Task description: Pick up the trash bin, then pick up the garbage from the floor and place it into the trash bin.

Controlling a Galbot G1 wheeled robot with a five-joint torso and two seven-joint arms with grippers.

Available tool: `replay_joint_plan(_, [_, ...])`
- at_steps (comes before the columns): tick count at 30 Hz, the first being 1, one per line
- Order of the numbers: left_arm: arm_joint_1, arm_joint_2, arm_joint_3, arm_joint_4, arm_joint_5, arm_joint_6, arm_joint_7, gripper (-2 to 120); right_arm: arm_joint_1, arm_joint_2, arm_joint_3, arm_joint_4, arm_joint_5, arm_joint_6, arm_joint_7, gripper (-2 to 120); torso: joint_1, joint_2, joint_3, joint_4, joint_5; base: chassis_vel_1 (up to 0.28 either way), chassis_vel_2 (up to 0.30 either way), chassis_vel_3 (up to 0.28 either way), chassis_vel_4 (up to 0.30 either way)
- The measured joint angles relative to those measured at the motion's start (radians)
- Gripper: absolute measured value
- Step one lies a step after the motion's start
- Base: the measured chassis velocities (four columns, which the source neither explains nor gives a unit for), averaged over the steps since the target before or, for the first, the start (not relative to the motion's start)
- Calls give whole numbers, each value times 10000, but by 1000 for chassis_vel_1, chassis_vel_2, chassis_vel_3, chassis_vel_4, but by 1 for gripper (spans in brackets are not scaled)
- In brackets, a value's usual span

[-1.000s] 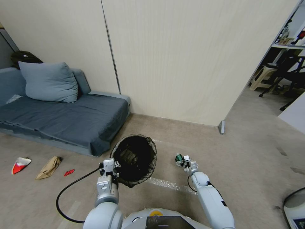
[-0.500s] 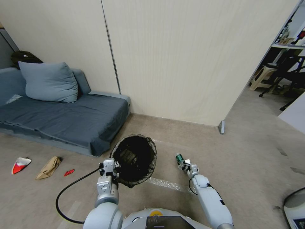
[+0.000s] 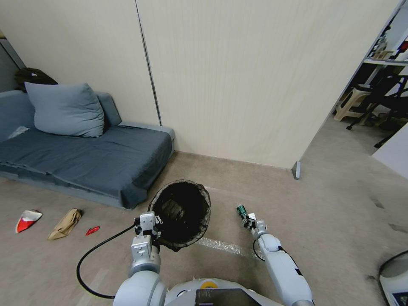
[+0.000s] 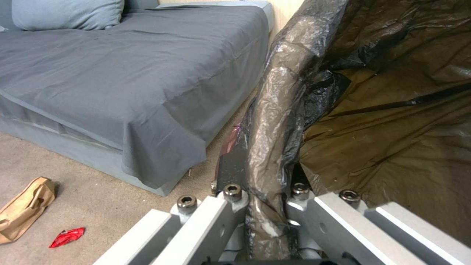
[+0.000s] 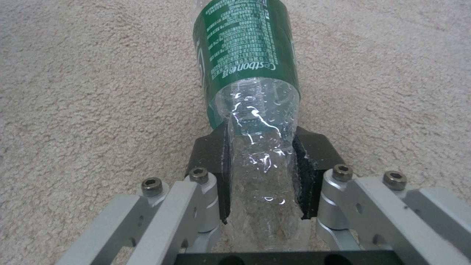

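Black liner plastic, folded over the rim of the trash bin (image 3: pixel 182 213), shows in the head view: the bin hangs tilted off the floor in front of the grey sofa (image 3: pixel 85 157), its mouth facing the robot, with the left hand (image 3: pixel 147 225) at its near rim. To the right, the right hand (image 3: pixel 250 221) sits low over the beige carpet (image 3: pixel 331 204), a small green bottle (image 3: pixel 242 211) poking forward from it, well apart from the bin. Far left on the carpet lie a red-and-white wrapper (image 3: pixel 27 219), a tan paper bag (image 3: pixel 66 223) and a small red scrap (image 3: pixel 92 230), none picked up yet. Left wrist view: the left hand (image 4: pixel 260 206) is clamped narrow on the bin (image 4: pixel 392 121) rim, the wrapped edge pinched between the fingers; this closeness confirms a firm grip, which the head view leaves unclear. The paper bag (image 4: pixel 22 209) and red scrap (image 4: pixel 67 237) show beside the sofa (image 4: pixel 123 73). Right wrist view: the right hand (image 5: pixel 260 176) is closed on the clear lower body of the bottle (image 5: pixel 250 84), black pads (image 5: pixel 212 173) pressing both sides, carpet (image 5: pixel 73 92) beneath; whether the bottle has left the floor I cannot tell here. Judgement: carry the bottle across and over the bin mouth before releasing; the thin plastic may slip or crush, so keep steady pressure and hold the bin mouth up.
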Motion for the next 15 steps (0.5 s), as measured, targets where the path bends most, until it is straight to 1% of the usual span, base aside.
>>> replay_joint_plan(9, [-18, 0, 53, 25, 25, -3, 0, 1, -124, -24, 15, 391, 70, 101, 132, 23, 0, 0, 0, 0, 0, 0, 0, 0, 0])
replay_joint_plan(11, [-25, 0, 60, 40, 28, -4, 0, 1, -256, -46, 1, 825, 156, 156, 198, 23, 0, 0, 0, 0, 1, 0, 0, 0, 0])
replay_joint_plan(12, [-29, 0, 67, 66, 29, -7, 0, 1, -370, -63, -10, 1239, 256, 173, 228, 23, 0, 0, 0, -1, 1, 0, 0, 0, 0])
replay_joint_plan(13, [-29, 0, 67, 66, 29, -7, 0, 1, -370, -63, -10, 1239, 256, 173, 228, 23, 0, 0, 0, -1, 1, 0, 0, 0, 0])
replay_joint_plan(15, [-36, 0, 93, 119, 29, -13, 0, 1, -651, -124, -41, 2198, 476, 175, 268, 23, 0, 0, 0, 3, -1, 0, 0, 0, 0])
